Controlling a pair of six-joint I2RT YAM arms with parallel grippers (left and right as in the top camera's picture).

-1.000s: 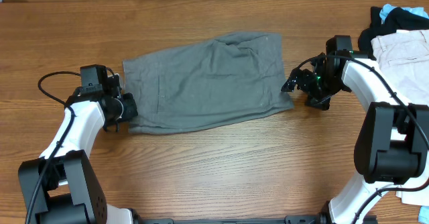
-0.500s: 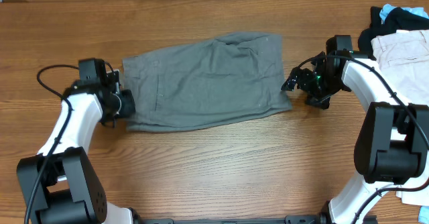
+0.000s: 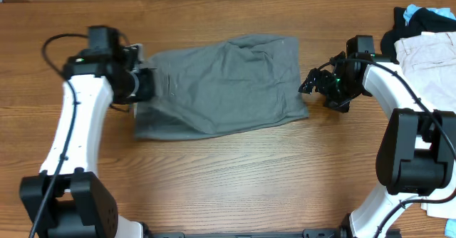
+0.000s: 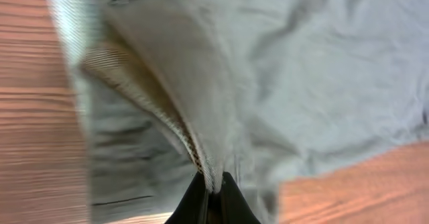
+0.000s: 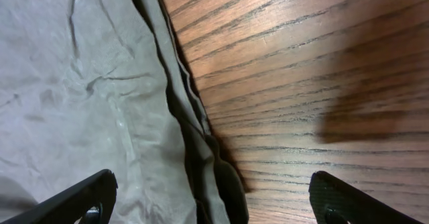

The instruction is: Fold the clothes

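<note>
Left tool (image 4: 213, 189) tight on left edge of grey shorts (image 3: 228, 88)

Open table (image 3: 235, 174) in front of the shorts (image 3: 228, 88); a clothes pile (image 3: 427, 38) crowds the right edge.

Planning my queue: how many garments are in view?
4 at least: grey shorts mid-table; black garment, blue garment and beige garment piled far right. More may lie hidden underneath.

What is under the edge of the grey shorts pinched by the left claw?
Under the raised edge of the grey shorts, pinched in the left claw, only more of their grey fabric shows, flat on the table. Anything beneath that layer is covered.
</note>
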